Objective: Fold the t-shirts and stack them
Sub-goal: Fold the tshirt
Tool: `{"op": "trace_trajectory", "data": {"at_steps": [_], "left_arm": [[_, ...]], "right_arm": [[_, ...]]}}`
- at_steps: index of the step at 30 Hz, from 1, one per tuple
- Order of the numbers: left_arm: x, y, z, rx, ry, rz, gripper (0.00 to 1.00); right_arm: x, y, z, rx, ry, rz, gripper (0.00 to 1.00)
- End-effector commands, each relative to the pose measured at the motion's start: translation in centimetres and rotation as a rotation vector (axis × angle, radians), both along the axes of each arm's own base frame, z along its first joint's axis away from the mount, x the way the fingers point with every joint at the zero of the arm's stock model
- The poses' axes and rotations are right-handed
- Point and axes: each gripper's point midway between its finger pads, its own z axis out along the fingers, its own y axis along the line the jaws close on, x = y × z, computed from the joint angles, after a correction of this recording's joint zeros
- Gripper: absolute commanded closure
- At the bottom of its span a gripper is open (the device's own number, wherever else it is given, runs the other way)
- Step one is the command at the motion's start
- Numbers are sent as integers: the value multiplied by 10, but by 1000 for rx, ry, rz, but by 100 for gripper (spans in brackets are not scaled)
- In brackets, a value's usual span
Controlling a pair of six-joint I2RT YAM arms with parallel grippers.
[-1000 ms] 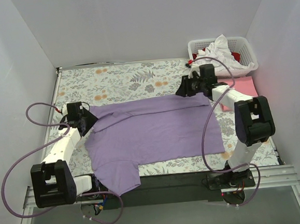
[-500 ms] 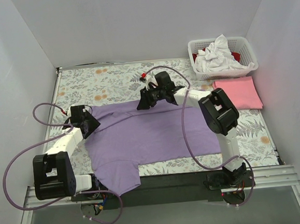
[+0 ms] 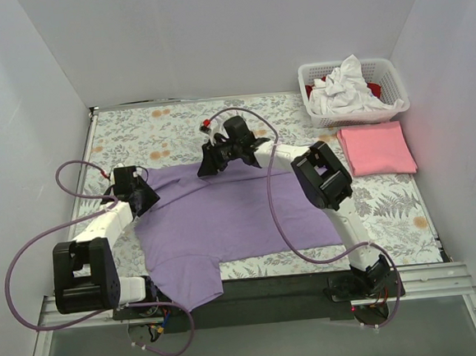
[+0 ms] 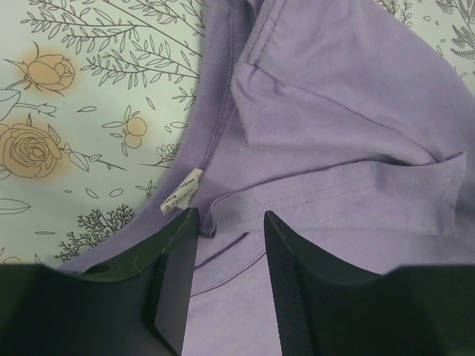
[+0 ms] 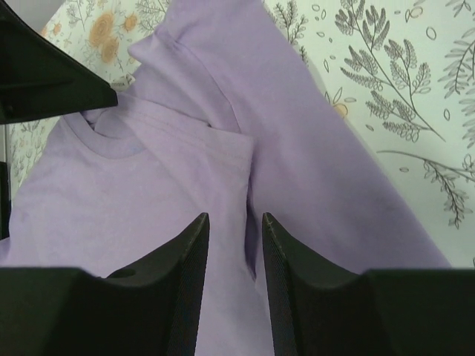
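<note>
A floral cloth [image 3: 176, 125] covers the table. The purple tee [image 3: 233, 220] lies at its centre, the biggest garment here. It is mostly flat and smooth. Its right side ends in a slanted folded edge, and one sleeve hangs over the near table edge at 7 o'clock. In the left wrist view its ribbed collar [image 4: 211, 104] curves along the cloth, with a small white tag [image 4: 182, 194] by the seam and stitched folds bunched beside it.

The basket [image 3: 395, 79] sits at 1 o'clock, heaped with a crumpled white tee [image 3: 342, 83]. A red tee [image 3: 374, 90] peeks out beneath the white one. The pink tee [image 3: 376, 149], folded to a neat rectangle, lies at 3 o'clock just in front of the basket.

The right gripper [image 3: 208, 165] is at the purple tee's 12 o'clock edge. Its jaws are narrow, with a fold of the tee running between them. The left gripper [image 3: 145, 200] is at the tee's 9 o'clock shoulder, also narrow and closing on the fold by the collar.
</note>
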Motion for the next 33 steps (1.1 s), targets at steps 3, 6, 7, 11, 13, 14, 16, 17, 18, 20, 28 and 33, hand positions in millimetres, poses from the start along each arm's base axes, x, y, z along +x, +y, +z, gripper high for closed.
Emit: {"op": "trace_trajectory", "data": {"at_steps": [3,6,7,11,13,14,16,17,18,20,28,33], "left_arm": [[14,0,13,16,-44,-15,62],[12,0,11,19,-36,-16,67],[12,0,11,20,-35,-16,68],[12,-1,10,19,-32,-20,73],[12,-1,9,18,-30,-21,75],[12,-1,10,18,-32,-20,76],[12,-1,9,20,-29,-19,78],[12,-1,9,20,-30,-19,80],[11,0,8,21,-27,-18,83],[11,0,9,24,-27,-18,85],[11,-1,15,21,-42,-23,100],[8,5,34,35,-69,25,100]], "right_arm": [[7,25,12,60,-41,24,58],[7,33,9,69,-33,36,58],[8,36,14,79,-39,39,58],[5,46,8,88,-28,63,59],[5,48,10,97,-32,72,59],[4,49,8,97,-27,78,60],[3,51,9,102,-25,84,61],[3,51,9,104,-24,87,62],[3,51,9,105,-22,87,66],[2,51,11,107,-23,88,70],[-4,46,15,104,-25,97,99],[-11,41,27,109,-32,105,99]]}}
